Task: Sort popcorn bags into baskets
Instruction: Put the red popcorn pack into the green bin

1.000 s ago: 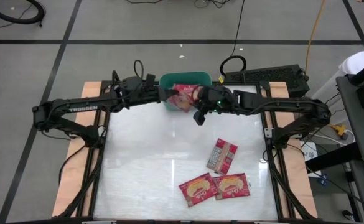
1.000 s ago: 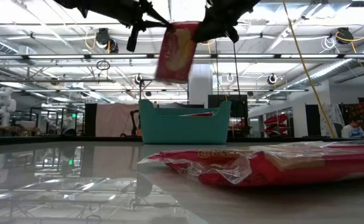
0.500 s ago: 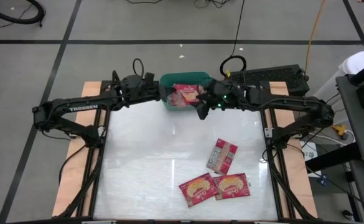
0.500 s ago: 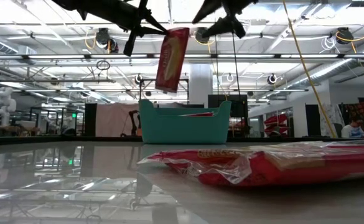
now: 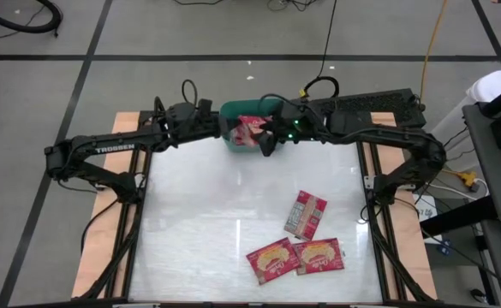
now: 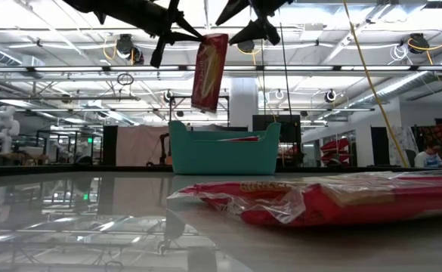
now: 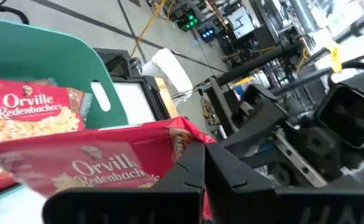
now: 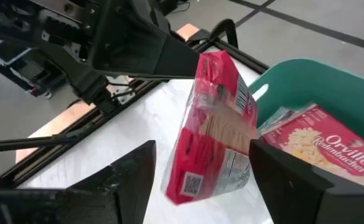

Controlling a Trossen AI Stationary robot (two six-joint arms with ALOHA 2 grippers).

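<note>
One red popcorn bag [image 6: 209, 72] hangs upright over the near rim of the teal basket [image 5: 254, 111], with my left gripper [image 5: 226, 128] shut on its top. My right gripper [image 8: 203, 149] is open. Its fingers stand beside and above the bag's top and are apart from it. Higher than the bag in the low view, my right gripper [image 6: 243, 21] shows spread. Another popcorn bag [image 8: 331, 149] lies inside the basket [image 8: 306, 81]. Three more bags [image 5: 306, 214] [image 5: 273, 259] [image 5: 320, 255] lie flat on the table. My left gripper pinches the bag's top edge [image 7: 182, 140] at one corner between its two shut fingers [image 7: 191, 171]. The fingers come almost level from the table's left side. The bag hangs straight down below them [image 8: 219, 124], clear of the basket and the table.
The basket stands at the middle of the table's far edge. The three loose bags lie near the table's front right, one of them close to the low camera [image 6: 334, 200]. The white table top [image 5: 199, 205] to their left is bare.
My right gripper has opened and let go of the hanging bag, then gone up and a little toward the far edge while rolling. The bag stays with my left gripper and has swung partly away from face-on in the low view.
</note>
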